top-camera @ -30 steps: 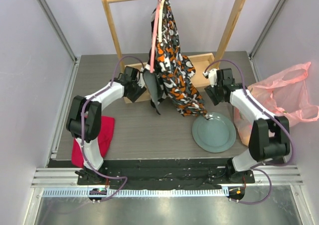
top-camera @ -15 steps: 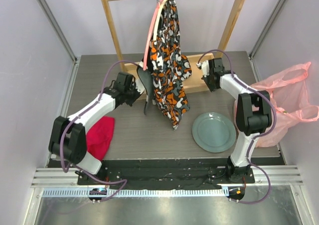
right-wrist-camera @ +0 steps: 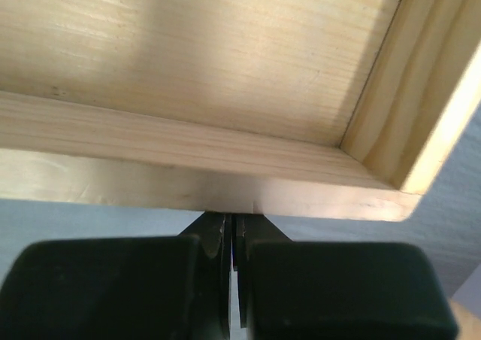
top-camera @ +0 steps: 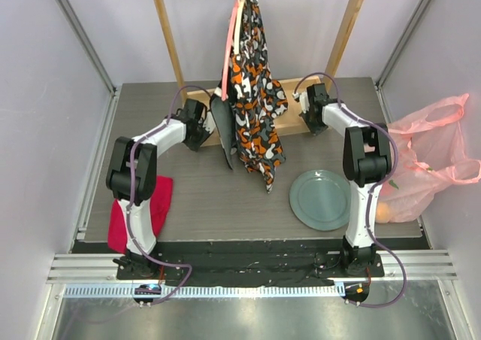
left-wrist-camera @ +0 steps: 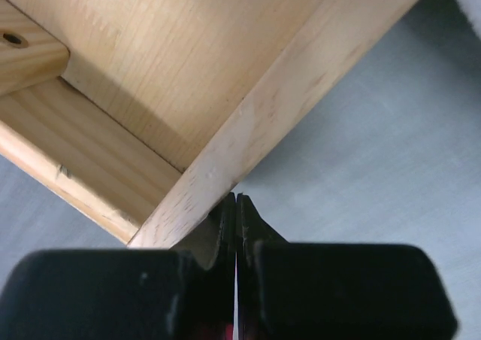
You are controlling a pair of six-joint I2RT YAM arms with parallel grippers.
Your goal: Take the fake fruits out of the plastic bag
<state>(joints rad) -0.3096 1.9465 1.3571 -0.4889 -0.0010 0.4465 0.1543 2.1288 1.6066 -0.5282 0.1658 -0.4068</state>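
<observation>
The pink plastic bag [top-camera: 434, 156] lies slumped at the table's right edge, partly over it. One orange round fake fruit [top-camera: 387, 211] shows through its lower part; the other fruits are hidden inside. My left gripper [top-camera: 203, 128] [left-wrist-camera: 237, 198] is shut and empty, its tips touching the front rail of the wooden rack base [left-wrist-camera: 248, 141]. My right gripper [top-camera: 310, 116] [right-wrist-camera: 231, 217] is shut and empty too, its tips against the same wooden base [right-wrist-camera: 225, 167] near its right corner. Both grippers are well away from the bag.
A wooden clothes rack [top-camera: 169, 39] stands at the back with an orange, black and white garment [top-camera: 252, 99] hanging from its bar. A grey-green plate [top-camera: 323, 201] lies left of the bag. A red cloth [top-camera: 154, 197] drapes over the front left edge.
Both grippers have gone from open to shut. The right arm swung back from the plate to the rack base. The left arm folded back, and the garment has swung.
</observation>
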